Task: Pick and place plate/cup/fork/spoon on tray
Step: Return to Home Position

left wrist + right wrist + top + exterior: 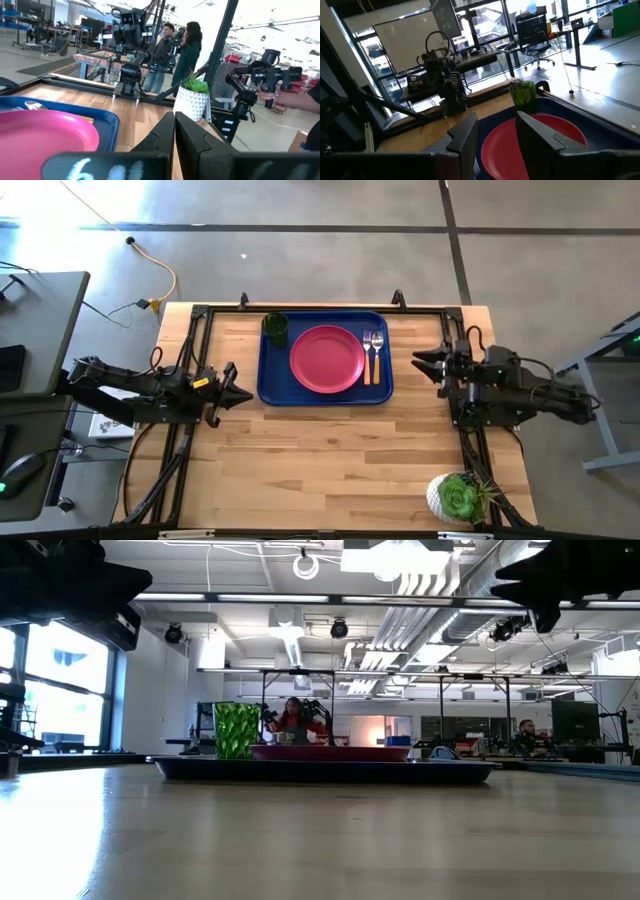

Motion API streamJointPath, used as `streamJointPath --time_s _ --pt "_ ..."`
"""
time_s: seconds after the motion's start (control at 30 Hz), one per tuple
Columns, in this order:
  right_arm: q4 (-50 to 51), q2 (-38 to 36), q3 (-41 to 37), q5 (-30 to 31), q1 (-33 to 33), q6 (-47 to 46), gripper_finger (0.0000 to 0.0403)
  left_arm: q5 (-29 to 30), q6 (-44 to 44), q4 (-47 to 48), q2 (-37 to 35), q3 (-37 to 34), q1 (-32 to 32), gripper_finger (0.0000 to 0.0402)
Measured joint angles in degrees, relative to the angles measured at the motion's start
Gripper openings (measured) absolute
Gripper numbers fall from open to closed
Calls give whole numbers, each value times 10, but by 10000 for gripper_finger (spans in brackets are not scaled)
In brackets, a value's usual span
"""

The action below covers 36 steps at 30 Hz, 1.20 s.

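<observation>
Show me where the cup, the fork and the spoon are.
cup (276, 329), high view, on its rim.
fork (367, 356), high view, on its handle.
spoon (377, 340), high view, on its bowl.

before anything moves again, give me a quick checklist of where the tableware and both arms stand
1. Plate lies flat in the middle of the tray: ok.
2. Cup stands upright in the tray's far left corner: ok.
3. Fork and spoon lie side by side on the tray, right of the plate: ok.
4. Left gripper shut, empty, off the tray's left edge: ok.
5. Right gripper open, empty, off the tray's right edge: ok.
</observation>
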<state>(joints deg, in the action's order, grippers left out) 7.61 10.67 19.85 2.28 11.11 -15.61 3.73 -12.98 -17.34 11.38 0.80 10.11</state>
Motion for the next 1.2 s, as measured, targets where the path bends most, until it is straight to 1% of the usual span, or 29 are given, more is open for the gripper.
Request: streamJointPath --time_s 0.17,0.37,0.5,0.7,0.87,1.0,1.2 --pt "-3 -53 -46 0 0 -21 126 0 7 0 0 0 0 5" --pt "-1 -107 -82 -23 0 -40 126 2 6 0 0 0 0 5" --pt "-2 -102 -97 -45 0 -50 126 2 7 0 0 0 0 5" --pt "-6 -105 -130 -44 0 -63 126 2 7 0 0 0 0 5" --pt "-40 -105 -161 -42 0 -76 126 2 7 0 0 0 0 5" --pt "-37 -105 -171 -43 0 -90 126 2 7 0 0 0 0 5" --pt "-25 -103 -170 -44 0 -81 126 2 7 2 0 0 0 5"
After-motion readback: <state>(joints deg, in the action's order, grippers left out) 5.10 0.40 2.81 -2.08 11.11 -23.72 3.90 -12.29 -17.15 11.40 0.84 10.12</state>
